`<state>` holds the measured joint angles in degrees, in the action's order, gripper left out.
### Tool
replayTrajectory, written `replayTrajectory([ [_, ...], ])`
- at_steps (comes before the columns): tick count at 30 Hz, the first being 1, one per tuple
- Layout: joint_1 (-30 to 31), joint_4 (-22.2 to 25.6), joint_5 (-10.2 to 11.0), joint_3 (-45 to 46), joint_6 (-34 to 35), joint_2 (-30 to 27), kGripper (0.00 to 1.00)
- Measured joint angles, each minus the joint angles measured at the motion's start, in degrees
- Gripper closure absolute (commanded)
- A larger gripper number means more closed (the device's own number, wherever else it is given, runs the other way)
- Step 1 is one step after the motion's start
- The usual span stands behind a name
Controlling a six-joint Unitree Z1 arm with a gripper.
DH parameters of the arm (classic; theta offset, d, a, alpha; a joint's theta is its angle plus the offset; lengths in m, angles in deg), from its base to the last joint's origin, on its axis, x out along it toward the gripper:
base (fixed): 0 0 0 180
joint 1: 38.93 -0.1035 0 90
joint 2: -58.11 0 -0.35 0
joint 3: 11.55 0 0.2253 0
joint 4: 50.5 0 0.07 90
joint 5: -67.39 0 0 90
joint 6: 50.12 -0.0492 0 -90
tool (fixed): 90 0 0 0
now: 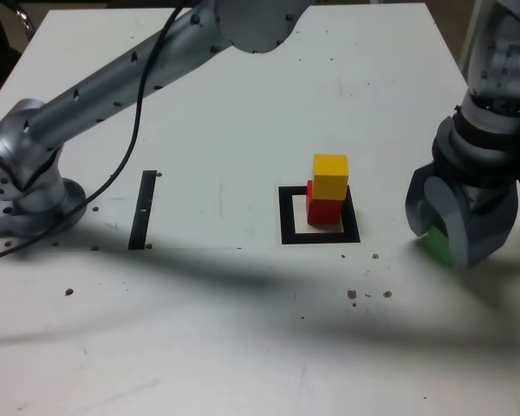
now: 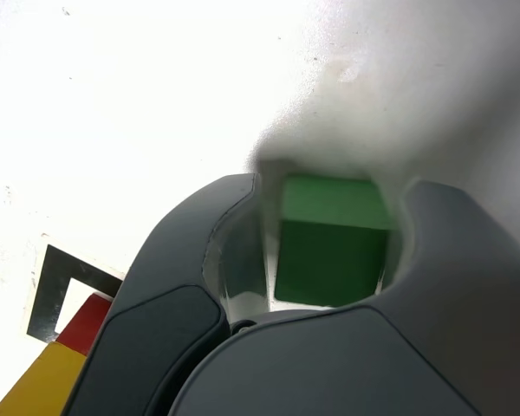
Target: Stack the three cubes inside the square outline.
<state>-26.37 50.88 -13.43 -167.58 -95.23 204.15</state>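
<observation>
The yellow cube (image 1: 330, 176) sits on the red cube (image 1: 322, 211), and both stand inside the square outline (image 1: 288, 217). At the exterior view's right, the green cube (image 1: 436, 245) rests on the table between the fingers of my gripper (image 1: 438, 238). In the wrist view the green cube (image 2: 329, 251) sits between the two jaws of the gripper (image 2: 334, 186), with a thin white gap on each side, so the jaws straddle it without pressing. The outline (image 2: 45, 295), red cube (image 2: 88, 319) and yellow cube (image 2: 35, 386) show at the wrist view's edge.
A thin black strip (image 1: 143, 210) lies on the white table (image 1: 243, 329) at the exterior view's left. The arm's base (image 1: 26, 186) stands at the far left, and its links span the back. The table's right edge runs close behind the gripper.
</observation>
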Motion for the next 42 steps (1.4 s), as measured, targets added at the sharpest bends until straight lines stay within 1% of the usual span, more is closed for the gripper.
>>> replayTrajectory([
  [10, 0.03, 0.02, -0.18, -0.09, 0.22, -0.19, 0.74],
  [16, 0.58, 0.02, -0.03, 0.11, 3.44, -2.58, 0.74],
  [22, 0.86, 0.61, 1.65, 2.17, 5.8, -7.29, 0.74],
  [28, 0.97, 2.66, 2.95, 6.02, 8.34, -13.97, 0.74],
  [32, 0.96, 4.58, 4.18, 9.59, 11.89, -18.55, 0.74],
  [34, 0.78, 4.9, 4.43, 11.55, 14.29, -21.42, 0.74],
  [37, 0.01, 5.14, 4.04, 14.89, 18.28, -25.33, 0.74],
  [42, -2.48, 5.15, 0.9, 20.79, 23.56, -28.5, 0.74],
])
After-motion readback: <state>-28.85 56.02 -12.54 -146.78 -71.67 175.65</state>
